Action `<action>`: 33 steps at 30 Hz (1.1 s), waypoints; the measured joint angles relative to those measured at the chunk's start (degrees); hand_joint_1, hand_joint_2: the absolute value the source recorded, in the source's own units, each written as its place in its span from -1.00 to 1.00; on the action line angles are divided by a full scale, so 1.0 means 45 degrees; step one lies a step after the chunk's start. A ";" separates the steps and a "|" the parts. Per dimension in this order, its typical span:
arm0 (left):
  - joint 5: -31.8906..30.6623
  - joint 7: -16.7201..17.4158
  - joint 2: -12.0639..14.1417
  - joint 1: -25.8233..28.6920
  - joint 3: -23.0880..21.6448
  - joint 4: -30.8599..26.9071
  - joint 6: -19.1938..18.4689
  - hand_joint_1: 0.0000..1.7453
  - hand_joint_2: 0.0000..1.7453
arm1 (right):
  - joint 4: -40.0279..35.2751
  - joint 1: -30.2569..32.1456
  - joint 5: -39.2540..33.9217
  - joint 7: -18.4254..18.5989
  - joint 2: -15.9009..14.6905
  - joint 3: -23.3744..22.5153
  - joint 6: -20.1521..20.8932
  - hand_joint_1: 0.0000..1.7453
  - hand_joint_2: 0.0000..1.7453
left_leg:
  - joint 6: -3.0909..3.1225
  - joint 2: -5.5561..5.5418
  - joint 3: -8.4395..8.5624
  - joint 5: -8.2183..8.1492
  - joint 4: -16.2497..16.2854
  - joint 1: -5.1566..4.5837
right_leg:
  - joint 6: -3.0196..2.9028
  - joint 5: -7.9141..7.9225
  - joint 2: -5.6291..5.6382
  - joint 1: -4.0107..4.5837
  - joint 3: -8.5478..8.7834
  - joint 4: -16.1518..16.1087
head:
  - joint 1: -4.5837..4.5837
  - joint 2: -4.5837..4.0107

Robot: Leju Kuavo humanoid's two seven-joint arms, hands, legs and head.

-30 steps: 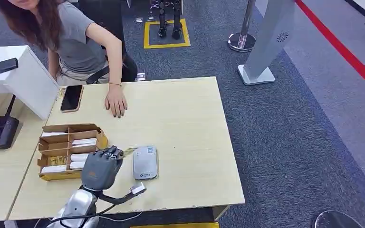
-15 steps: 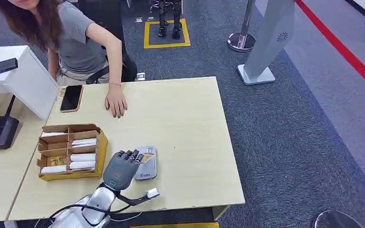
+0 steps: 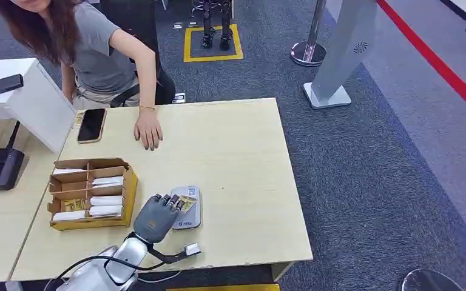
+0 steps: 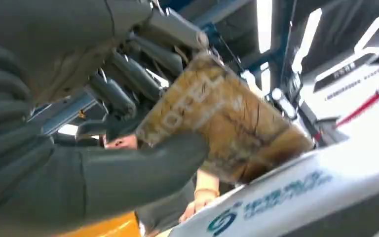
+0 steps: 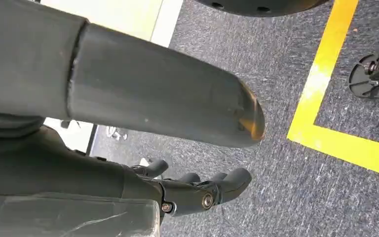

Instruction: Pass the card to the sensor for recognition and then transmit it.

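- Left robot hand (image 3: pixel 156 217) has the card (image 3: pixel 186 202) pinched between thumb and fingers, and it is right at the sensor (image 3: pixel 185 208), the flat grey reader on the worktop (image 3: pixel 236 157).
- From the wrist camera, the card (image 4: pixel 227 118) juts out past the fingers (image 4: pixel 128 74) and the thumb, tilted, its far edge dipping to the sensor's white top (image 4: pixel 296 192). Touching or just above? I cannot tell.
- Key relation: the card sits over the far half of the sensor, long side running away from the hand and across the reader face, so the reading looks to be happening now.
- Next call, as I judge it: the handover. A person's hand (image 3: pixel 148 132) rests flat on the worktop well beyond the sensor, on the far side, so the card must travel forward past the reader.
- Right robot hand (image 5: pixel 197 192) hangs over the carpet floor, fingers apart, nothing in it; the left is plainly the nearer one.
- Cardboard box (image 3: pixel 91 194) of cards sits just beside the sensor.
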 joint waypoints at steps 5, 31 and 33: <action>0.0000 -0.0370 -0.0189 -0.0141 0.0000 0.0330 -0.0448 1.00 1.00 | 0.0000 -0.0042 -0.0005 0.0005 0.0005 0.0019 -0.0034 -1.00 -1.00 | 0.0000 -0.0005 0.0005 0.0000 0.0000 -0.0001 | 0.0000 0.0000 -0.0005 0.0000 0.0012 0.0000 | 0.0000 0.0000; 0.4139 -0.3570 0.1039 0.1139 0.5502 -0.5911 0.1087 1.00 1.00 | 0.0005 0.0325 -0.0515 -0.0452 0.0092 0.0010 -0.0267 -1.00 -1.00 | -0.0001 0.0038 -0.0017 0.0000 -0.0002 0.0003 | 0.0004 -0.0001 0.0032 0.0004 -0.0016 0.0001 | 0.0019 0.0000; 0.6375 -0.5030 0.0788 0.1281 0.7157 -0.5906 0.1087 1.00 1.00 | 0.0005 0.0397 -0.0525 -0.0466 0.0097 0.0000 -0.0267 -1.00 -1.00 | -0.0001 0.0044 -0.0004 0.0000 -0.0001 0.0003 | 0.0002 0.0003 0.0037 0.0003 -0.0016 0.0001 | 0.0005 0.0000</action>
